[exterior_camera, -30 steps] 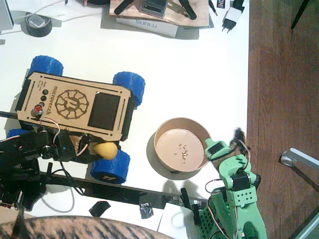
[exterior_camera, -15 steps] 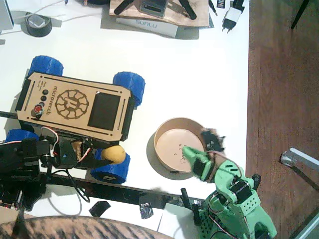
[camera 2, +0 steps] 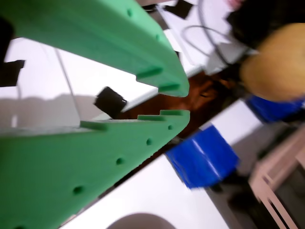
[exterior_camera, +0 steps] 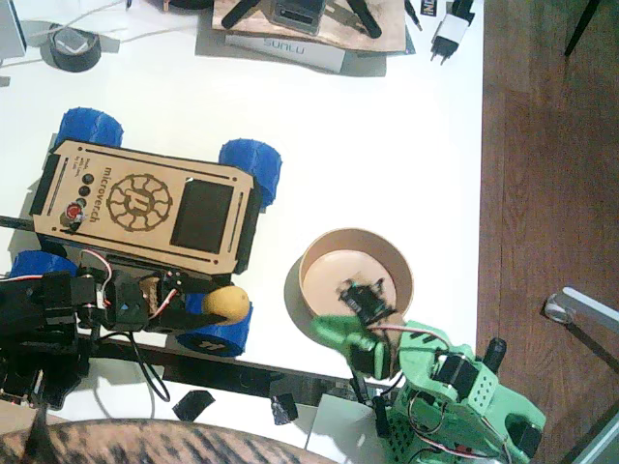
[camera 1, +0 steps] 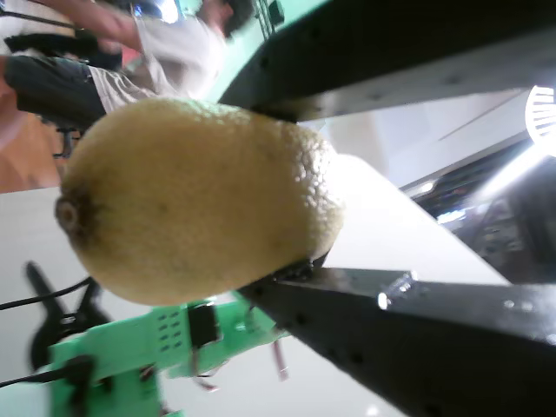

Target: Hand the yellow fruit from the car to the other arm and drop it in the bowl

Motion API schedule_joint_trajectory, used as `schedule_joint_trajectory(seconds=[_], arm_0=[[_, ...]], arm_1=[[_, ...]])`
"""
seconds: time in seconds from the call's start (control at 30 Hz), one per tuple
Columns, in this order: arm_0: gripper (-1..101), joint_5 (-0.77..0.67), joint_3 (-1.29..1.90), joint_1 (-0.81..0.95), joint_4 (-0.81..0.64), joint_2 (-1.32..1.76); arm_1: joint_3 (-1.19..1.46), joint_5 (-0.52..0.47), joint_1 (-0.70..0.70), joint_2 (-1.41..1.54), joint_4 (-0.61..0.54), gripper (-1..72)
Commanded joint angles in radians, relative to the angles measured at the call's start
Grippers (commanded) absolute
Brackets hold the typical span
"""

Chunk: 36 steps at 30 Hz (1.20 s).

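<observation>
Two claws at the frame's lower edge, black left claw clamped on the yellow fruit over a blue wheel of the car, green right claw nearly closed, holding nothing, just beside the bowl on the white worktop, fruit lower left of centre.

— Where does everything sit on the table?

— The car stands at the left; the bowl rests to its right, apart from it; my left gripper reaches in from the left edge, and the lemon sits between its jaws, above the car's near-right wheel.

— And your other side?

— My right gripper lies at the bowl's near rim, between bowl and table edge; in a wrist view the lemon is ahead of it, a wheel below; a tape roll lies at the far left corner.
</observation>
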Motion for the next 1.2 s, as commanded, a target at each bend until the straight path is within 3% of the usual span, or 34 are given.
schedule_joint_trajectory(seconds=[0.0, 0.5, 0.7, 1.03, 1.17], arm_0=[[0, -0.015, -0.014, 0.02, -0.043, 0.012], [0, -0.017, -0.014, 0.021, -0.032, 0.017], [0, -0.017, -0.014, 0.021, -0.031, 0.011], [0, -0.017, -0.014, 0.021, -0.032, 0.009], [0, -0.017, -0.014, 0.021, -0.032, 0.006]], arm_1=[[0.0, -0.031, -0.052, 0.012, -0.043, -0.1], [0.021, -0.04, -0.063, -0.233, -0.356, -0.1], [-0.081, -0.015, -0.032, -0.561, -0.546, -0.1], [-0.091, 0.011, -0.023, -0.818, -0.841, 0.0], [-0.072, 0.015, -0.02, -0.828, -0.879, 5.1]])
